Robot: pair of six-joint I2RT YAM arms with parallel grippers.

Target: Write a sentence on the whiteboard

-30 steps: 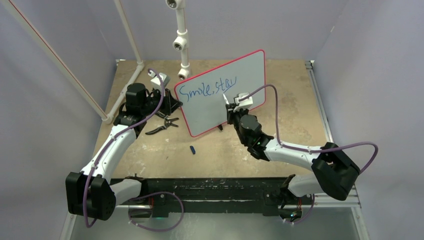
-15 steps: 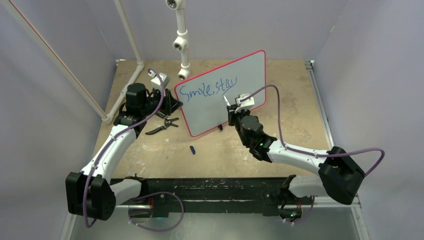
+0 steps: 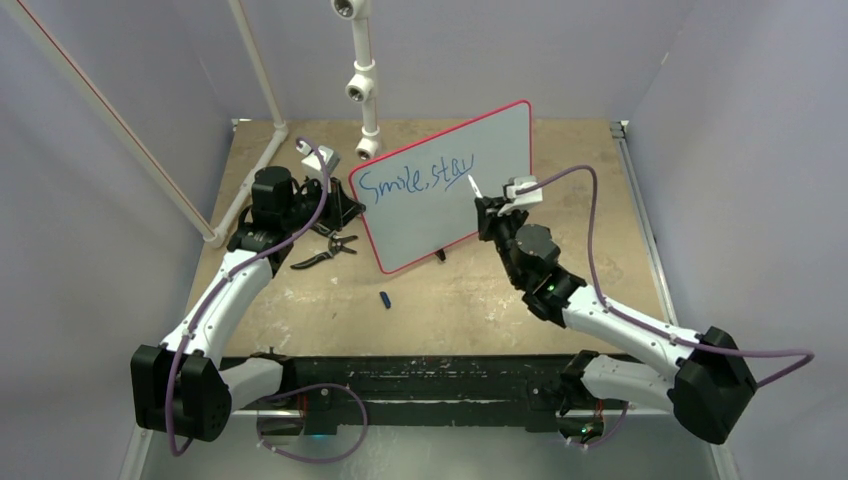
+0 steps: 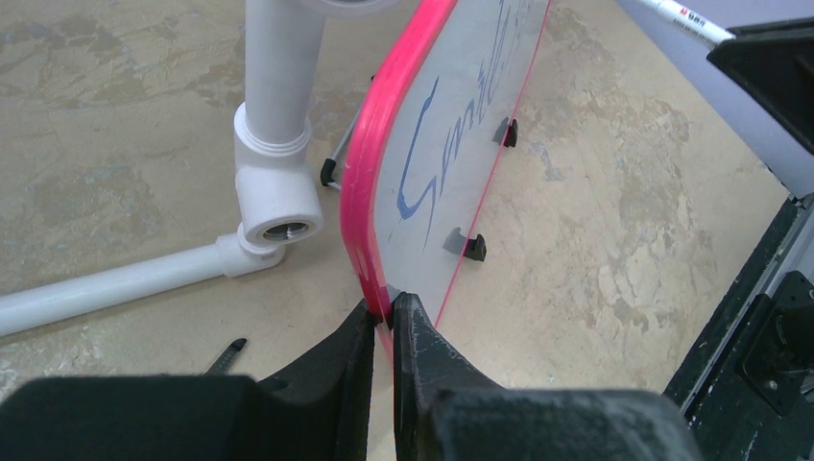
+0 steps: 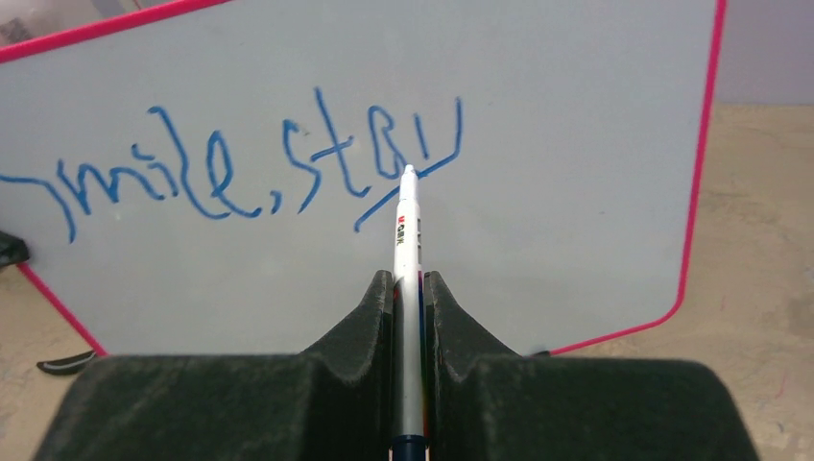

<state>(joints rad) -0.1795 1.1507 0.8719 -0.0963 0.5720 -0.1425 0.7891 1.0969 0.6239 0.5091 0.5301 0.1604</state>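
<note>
The whiteboard (image 3: 445, 190) stands tilted on the table, red-framed, with blue writing (image 3: 415, 178) reading "Smile, stay" and a stroke under the second word. My left gripper (image 4: 384, 312) is shut on the board's left red edge (image 4: 370, 206). My right gripper (image 5: 408, 283) is shut on a white marker (image 5: 407, 230); its tip sits at the tail of the last letter in the writing (image 5: 230, 168). In the top view the right gripper (image 3: 487, 205) is in front of the board's right half, the left gripper (image 3: 350, 205) at its left edge.
A white pipe stand (image 3: 362, 85) rises behind the board, and its floor fitting (image 4: 274, 197) lies by the left gripper. Black pliers (image 3: 325, 252) lie left of the board. A small blue marker cap (image 3: 385, 298) lies in front. Grey walls enclose the table.
My right gripper with the marker has moved right along the board, from under the second word to its end; a stroke now underlines that word. The left arm and board have not moved.
</note>
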